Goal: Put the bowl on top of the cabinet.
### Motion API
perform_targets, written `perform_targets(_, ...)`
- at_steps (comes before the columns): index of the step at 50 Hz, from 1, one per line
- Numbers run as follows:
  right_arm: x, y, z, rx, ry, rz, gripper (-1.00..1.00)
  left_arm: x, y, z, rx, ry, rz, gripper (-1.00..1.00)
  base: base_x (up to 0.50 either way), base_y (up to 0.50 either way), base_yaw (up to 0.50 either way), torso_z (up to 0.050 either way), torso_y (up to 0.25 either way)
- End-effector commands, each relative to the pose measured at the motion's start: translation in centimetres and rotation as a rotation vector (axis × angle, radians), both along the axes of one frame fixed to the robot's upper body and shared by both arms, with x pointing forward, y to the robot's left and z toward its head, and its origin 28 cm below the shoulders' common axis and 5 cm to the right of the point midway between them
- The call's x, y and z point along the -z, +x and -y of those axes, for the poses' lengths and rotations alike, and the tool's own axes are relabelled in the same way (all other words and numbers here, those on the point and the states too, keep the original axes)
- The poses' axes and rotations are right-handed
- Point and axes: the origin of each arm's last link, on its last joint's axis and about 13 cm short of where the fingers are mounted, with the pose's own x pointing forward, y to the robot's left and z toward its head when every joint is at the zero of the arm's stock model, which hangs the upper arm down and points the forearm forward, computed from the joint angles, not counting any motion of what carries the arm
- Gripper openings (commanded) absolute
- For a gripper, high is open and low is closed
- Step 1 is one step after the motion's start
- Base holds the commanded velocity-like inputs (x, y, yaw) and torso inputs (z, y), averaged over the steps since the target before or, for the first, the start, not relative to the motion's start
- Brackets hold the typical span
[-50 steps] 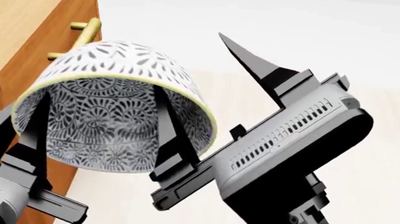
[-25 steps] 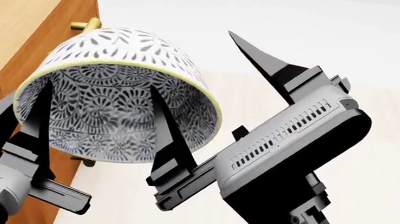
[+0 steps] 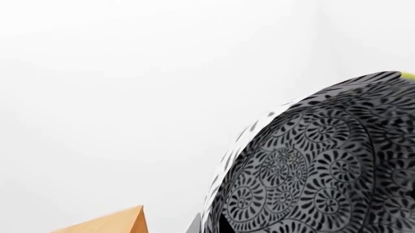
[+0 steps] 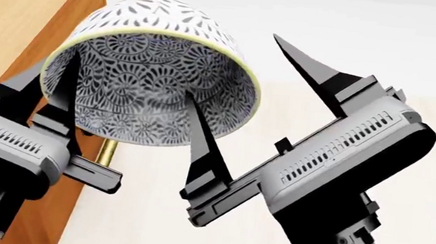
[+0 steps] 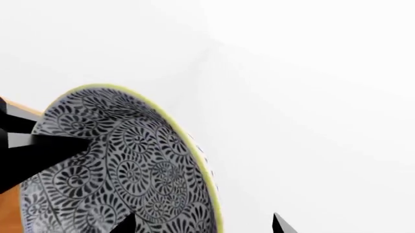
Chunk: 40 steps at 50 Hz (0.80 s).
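While the bowl [image 4: 155, 72] hangs tilted at upper left beside the cabinet [image 4: 22, 16], the left end effector [image 4: 54, 99] pinches its rim; the right end effector [image 4: 239, 109] gapes, one finger inside; glazed ceramic looks stiff, slippery, breakable.

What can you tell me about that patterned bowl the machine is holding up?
The bowl is deep and round, ceramic-looking, white with a dense dark floral pattern inside and out and a thin yellowish rim. It is held in the air, tipped so its opening faces the head camera and its base points up and away. The left gripper pinches its rim, one finger inside. The right gripper stands open, with one finger across the opening. The wooden cabinet lies behind it.
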Motion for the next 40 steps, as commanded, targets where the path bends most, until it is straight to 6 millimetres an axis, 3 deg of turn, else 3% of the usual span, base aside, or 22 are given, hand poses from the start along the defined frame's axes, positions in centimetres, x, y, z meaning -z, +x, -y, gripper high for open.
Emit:
perform_targets(1,0.0,-0.3,1.3,0.032,0.031,0.002,1.00,-0.9,1.7,0.1,-0.022,0.011,0.019,-1.00,0.00,0.00,0.00,0.000,0.000)
perform_targets(16,1.6,-1.5,3.5,0.067,0.193,0.012,1.00,-3.1,2.6,1.2,0.044,0.061,0.010,-1.00,0.00,0.00,0.00,0.000,0.001)
perform_targets(28,2.8,-1.9,4.5,0.069,0.263,-0.014,1.00,-4.3,3.6,1.6,-0.093,0.139,-0.030,-1.00,0.00,0.00,0.00,0.000,0.000)
perform_targets(40,3.1,-2.1,4.9,0.072,0.284,-0.018,1.00,-7.3,6.0,0.8,-0.196,0.124,-0.040,-1.00,0.00,0.00,0.00,0.000,0.001)
